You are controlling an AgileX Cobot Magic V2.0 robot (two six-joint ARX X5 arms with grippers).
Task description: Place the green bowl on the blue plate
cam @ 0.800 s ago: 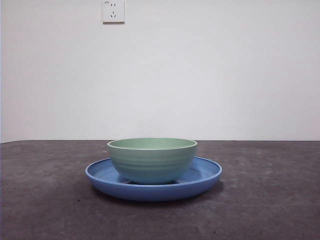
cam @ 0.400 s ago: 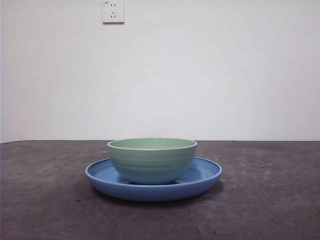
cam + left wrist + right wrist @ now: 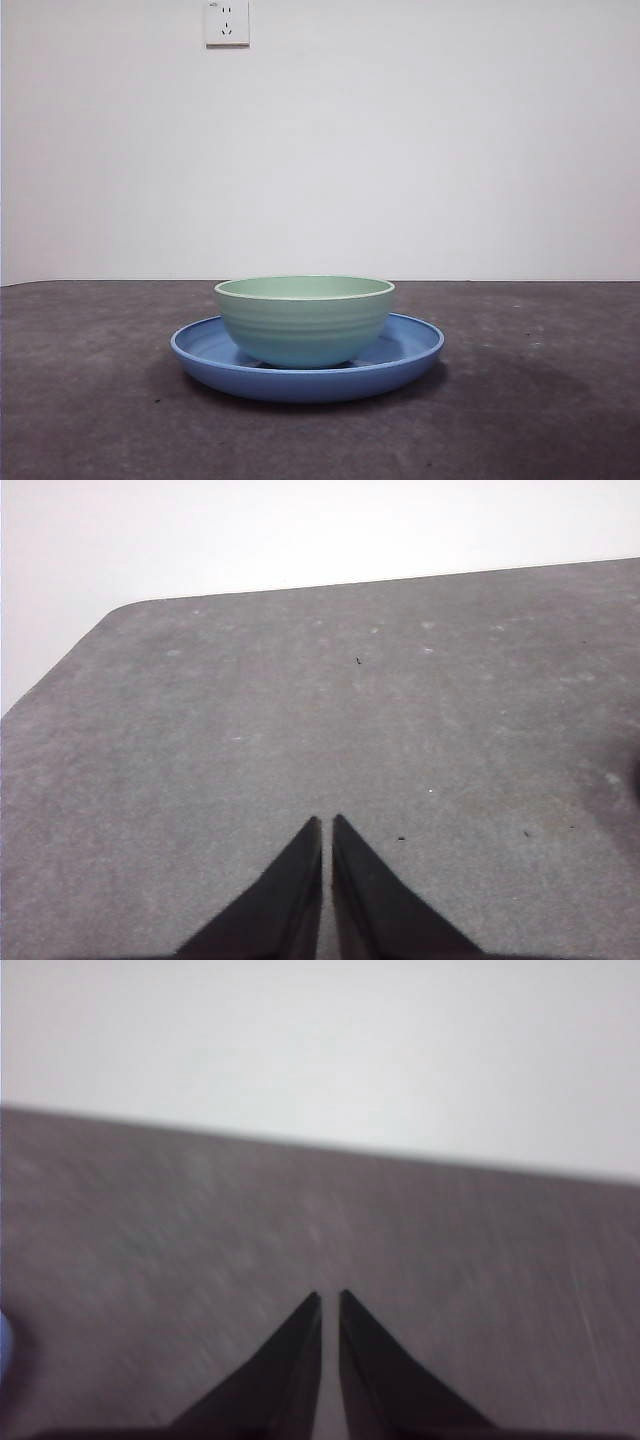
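The green bowl (image 3: 304, 318) sits upright in the middle of the blue plate (image 3: 410, 350), so the placing looks done. The left gripper (image 3: 326, 825) and right gripper (image 3: 329, 1298) have their jaws closed and hold nothing over bare bench (image 3: 300, 700).

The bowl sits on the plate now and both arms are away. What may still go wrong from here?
1. The green bowl sits in the blue plate's middle; a bump might slide it.
2. The right gripper, shut, has the plate's edge in its blurred view, so a sweep could clip it.

The dark grey table (image 3: 90, 400) carries the blue plate (image 3: 410, 352) near its middle.
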